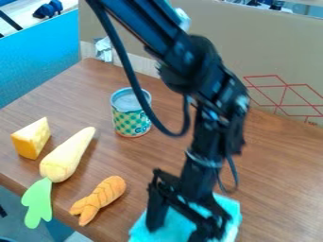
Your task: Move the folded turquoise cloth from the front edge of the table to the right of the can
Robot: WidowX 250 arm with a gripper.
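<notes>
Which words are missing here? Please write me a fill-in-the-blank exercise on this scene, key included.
The claw is at the turquoise cloth, its two fingers spread ____.
The can stands ____ on the table, not on its side.
The leaves on the yellow carrot-shaped toy are ____.
Of the cheese wedge, the carrot-shaped toy and the braided toy, the one nearest the claw is the ____.

Missing words: apart; upright; green; braided toy.
</notes>
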